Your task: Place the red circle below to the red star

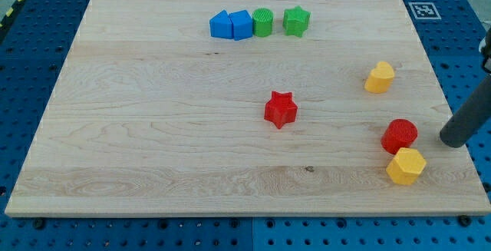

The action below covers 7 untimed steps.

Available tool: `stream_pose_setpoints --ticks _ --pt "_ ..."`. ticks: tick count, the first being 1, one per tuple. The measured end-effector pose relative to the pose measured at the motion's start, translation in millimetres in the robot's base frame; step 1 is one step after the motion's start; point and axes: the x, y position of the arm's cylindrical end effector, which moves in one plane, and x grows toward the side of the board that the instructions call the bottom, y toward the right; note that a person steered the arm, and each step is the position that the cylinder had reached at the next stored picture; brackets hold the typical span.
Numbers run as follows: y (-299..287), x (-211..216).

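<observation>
My tip (453, 141) is sitting at the view's right edge of the wooden surface (153, 143), just to the right of the red circle (400, 136) with a small gap showing between them — not touching as far as I can tell. The rod is slanting up and off toward the view's upper right. I'm carrying no fingers at all (just the bare rod), so there's nothing opening, closing or holding anything.

The red circle is lying low on the view's right side, and the yellow hexagon-like block (406, 166) is sitting right under it, touching or nearly so. The red star (281, 110) is resting near the middle of the surface, well apart from the circle — up and to the view's left of it. So the circle is sitting to the star's right and slightly lower, not under it.

Another yellow block (379, 77), shape hard to call, is sitting above the red circle, apart from it.

Along the view's top a row is running: two blue blocks (231, 25) touching each other, then a green round block (263, 22) just beside them, then a green star-like block (296, 21) a bit further right.
</observation>
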Motion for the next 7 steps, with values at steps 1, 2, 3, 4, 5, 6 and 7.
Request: stream_pose_setpoints --ticks 1,2,3,4,5,6,7 --pt "-8.6 0.3" --pt "-28.7 0.4" --pt "-48.9 0.4" --pt "-64.0 0.6" --pt "-79.0 2.6" --pt "-101.9 3.7" --pt "-130.0 6.4"
